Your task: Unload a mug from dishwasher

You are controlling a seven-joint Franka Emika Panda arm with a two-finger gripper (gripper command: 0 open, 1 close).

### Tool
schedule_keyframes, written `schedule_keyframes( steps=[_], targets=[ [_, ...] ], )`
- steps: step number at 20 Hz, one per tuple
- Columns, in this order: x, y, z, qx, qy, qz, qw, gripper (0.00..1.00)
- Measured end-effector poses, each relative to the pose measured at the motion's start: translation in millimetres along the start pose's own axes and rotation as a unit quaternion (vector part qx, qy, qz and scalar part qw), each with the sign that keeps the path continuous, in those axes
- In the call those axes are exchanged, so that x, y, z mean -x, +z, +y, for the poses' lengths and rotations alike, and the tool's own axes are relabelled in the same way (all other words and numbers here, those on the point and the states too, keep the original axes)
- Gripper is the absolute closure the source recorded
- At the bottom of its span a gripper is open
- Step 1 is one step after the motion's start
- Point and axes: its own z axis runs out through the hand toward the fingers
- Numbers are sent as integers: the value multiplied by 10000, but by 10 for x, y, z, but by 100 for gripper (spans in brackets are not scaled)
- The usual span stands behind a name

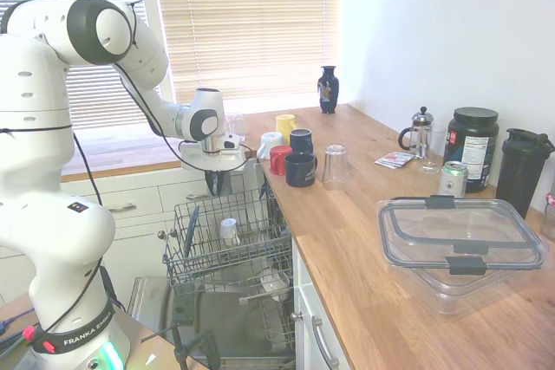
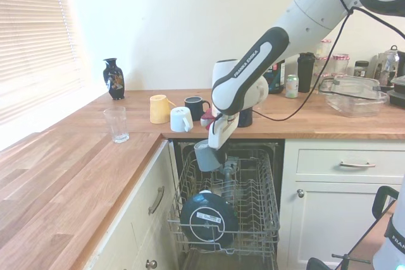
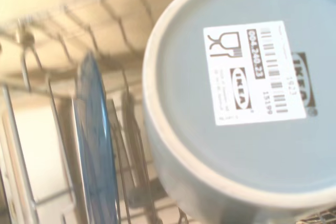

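Note:
The grey mug (image 2: 207,156) hangs tilted just above the back of the dishwasher's pulled-out wire rack (image 2: 266,202), and my gripper (image 2: 216,148) is shut on it from above. In the wrist view the mug's base (image 3: 184,103) fills the right side, with a white barcode label on it. From the first exterior view, my gripper (image 1: 217,182) is over the rack's far end (image 1: 186,249), close to the counter's edge; the mug is hard to make out there. The dishwasher door (image 1: 225,335) lies dropped open below.
In the rack stand a dark blue plate (image 2: 209,219) on edge and a small pale cup (image 1: 229,230). Near the counter's edge sit yellow (image 1: 285,125), white (image 1: 270,143), red (image 1: 279,159) and navy (image 1: 301,169) mugs and a glass (image 1: 335,163). A clear lidded container (image 1: 460,240) lies farther along.

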Motion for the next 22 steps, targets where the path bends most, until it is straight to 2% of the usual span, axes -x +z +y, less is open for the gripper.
schedule_keyframes(
  steps=[6,10,16,22],
  targets=[
    [-71,-381,-2,-302,453,148,9984,100],
    [-118,-547,137,-441,740,178,9961,100],
    [-95,-723,589,-634,1310,175,9892,100],
    [54,-769,1088,-702,1701,164,9828,100]
  ],
)
